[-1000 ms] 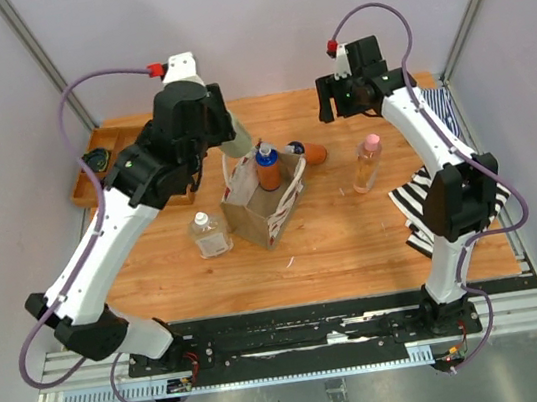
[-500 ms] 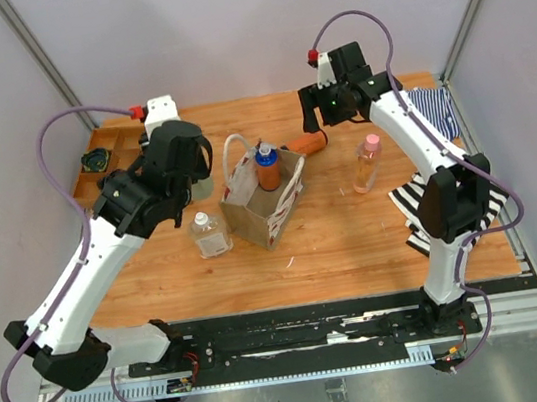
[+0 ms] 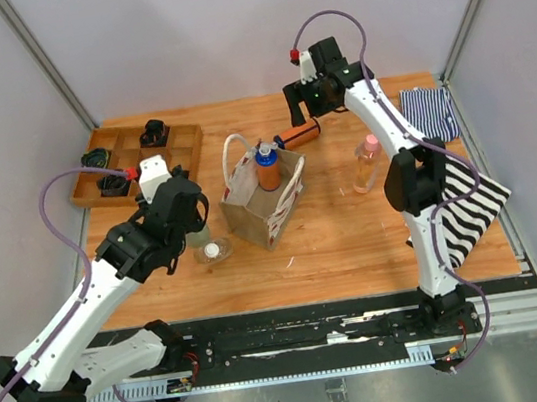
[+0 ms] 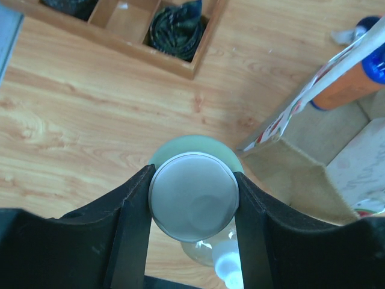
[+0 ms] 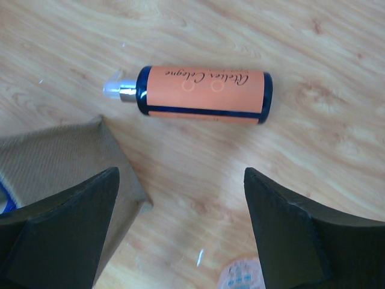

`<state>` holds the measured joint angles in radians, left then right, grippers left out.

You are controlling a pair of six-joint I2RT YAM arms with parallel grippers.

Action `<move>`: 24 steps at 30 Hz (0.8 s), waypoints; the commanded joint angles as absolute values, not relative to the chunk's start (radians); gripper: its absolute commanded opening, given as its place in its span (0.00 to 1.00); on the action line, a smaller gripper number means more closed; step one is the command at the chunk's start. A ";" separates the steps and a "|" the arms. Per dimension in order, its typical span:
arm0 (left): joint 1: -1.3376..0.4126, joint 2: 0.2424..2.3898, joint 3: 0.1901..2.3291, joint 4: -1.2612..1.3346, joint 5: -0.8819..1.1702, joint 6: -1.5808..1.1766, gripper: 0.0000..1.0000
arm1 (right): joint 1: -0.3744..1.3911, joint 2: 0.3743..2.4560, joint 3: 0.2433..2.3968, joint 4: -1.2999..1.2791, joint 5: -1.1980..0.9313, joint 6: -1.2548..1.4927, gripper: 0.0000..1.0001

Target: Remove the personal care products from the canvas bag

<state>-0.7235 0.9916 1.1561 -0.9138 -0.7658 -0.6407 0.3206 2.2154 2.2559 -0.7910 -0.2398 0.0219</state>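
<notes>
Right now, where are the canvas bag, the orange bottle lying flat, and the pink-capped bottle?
canvas bag (image 3: pixel 251 219), top view, its tan front wall.
orange bottle (image 5: pixel 204 90), right wrist view, middle of its label.
pink-capped bottle (image 3: pixel 366 168), top view, its body.

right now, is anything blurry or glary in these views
Left wrist: the cap between the left fingers looks soft, while the tray and wood grain are sharper. Right wrist: the orange bottle label is crisp, but the right fingers are dark, blurred shapes. Top external: even light, soft shadows, no strong glare.
</notes>
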 commanded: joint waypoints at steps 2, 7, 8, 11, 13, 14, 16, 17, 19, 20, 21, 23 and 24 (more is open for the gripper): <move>-0.729 0.940 1.097 -0.822 -0.804 -0.741 0.01 | 0.298 2.372 2.425 -0.765 -0.256 -0.022 0.87; -0.729 0.905 1.095 -0.822 -0.847 -0.725 0.05 | 0.306 2.525 2.549 -0.585 -0.233 -0.024 1.00; -0.729 0.905 1.099 -0.818 -0.853 -0.714 0.07 | 0.307 2.563 2.593 -0.564 -0.234 -0.015 0.99; -0.727 0.922 1.130 -0.825 -0.862 -0.690 0.07 | 0.320 2.668 2.696 -0.518 -0.235 0.003 0.99; -0.727 0.936 1.138 -0.833 -0.869 -0.688 0.08 | 0.334 2.674 2.659 -0.462 -0.230 -0.004 0.99; -0.727 0.938 1.130 -0.829 -0.871 -0.688 0.08 | 0.343 2.679 2.649 -0.451 -0.226 -0.014 0.99; -0.727 0.936 1.093 -0.805 -0.872 -0.687 0.08 | 0.360 2.702 2.656 -0.465 -0.215 -0.038 0.99; -0.726 0.932 1.069 -0.790 -0.868 -0.690 0.09 | 0.366 2.712 2.656 -0.486 -0.214 -0.044 0.99; -0.721 0.924 1.019 -0.760 -0.855 -0.706 0.09 | 0.377 2.702 2.612 -0.529 -0.186 -0.061 0.99; -0.714 0.919 0.991 -0.744 -0.843 -0.713 0.09 | 0.382 2.682 2.566 -0.548 -0.162 -0.069 0.99; -0.708 0.914 0.965 -0.727 -0.831 -0.723 0.09 | 0.387 2.652 2.507 -0.552 -0.146 -0.075 0.99; -0.684 0.908 0.901 -0.676 -0.793 -0.724 0.09 | 0.396 2.572 2.367 -0.527 -0.105 -0.089 1.00; -0.666 0.908 0.867 -0.646 -0.768 -0.721 0.08 | 0.400 2.530 2.295 -0.505 -0.084 -0.096 0.99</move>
